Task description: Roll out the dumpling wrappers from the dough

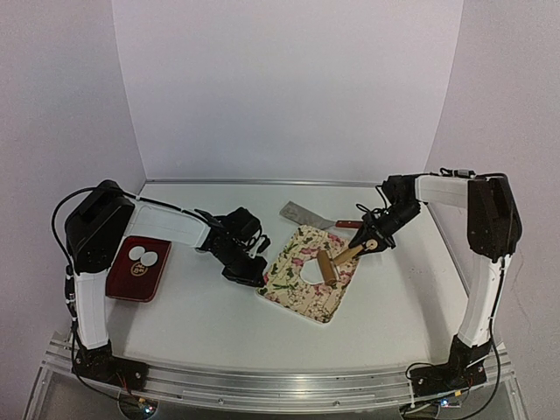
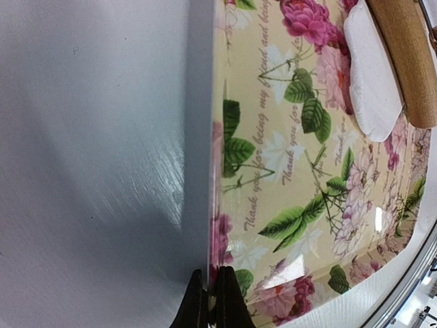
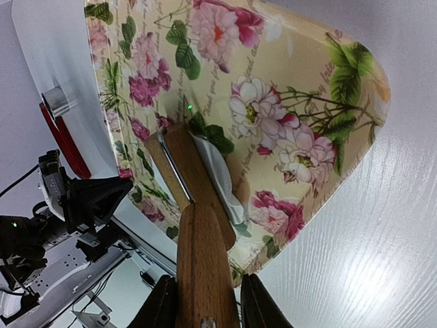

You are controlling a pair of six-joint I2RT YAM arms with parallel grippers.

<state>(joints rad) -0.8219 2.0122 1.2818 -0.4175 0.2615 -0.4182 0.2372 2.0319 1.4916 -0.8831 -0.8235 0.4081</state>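
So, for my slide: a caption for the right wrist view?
Right gripper holding the wooden roller on white dough atop a floral board.

I count two dumpling wrappers (image 1: 137,254), both white discs, and one red tray (image 1: 131,284). There is one floral board (image 1: 293,296), one piece of dough (image 1: 311,273) and one wooden rolling pin (image 1: 330,267). I see one metal scraper (image 1: 299,213) and one small metal ring (image 3: 54,102). My own claws number two: the left gripper (image 2: 213,304) and the right gripper (image 3: 205,301).
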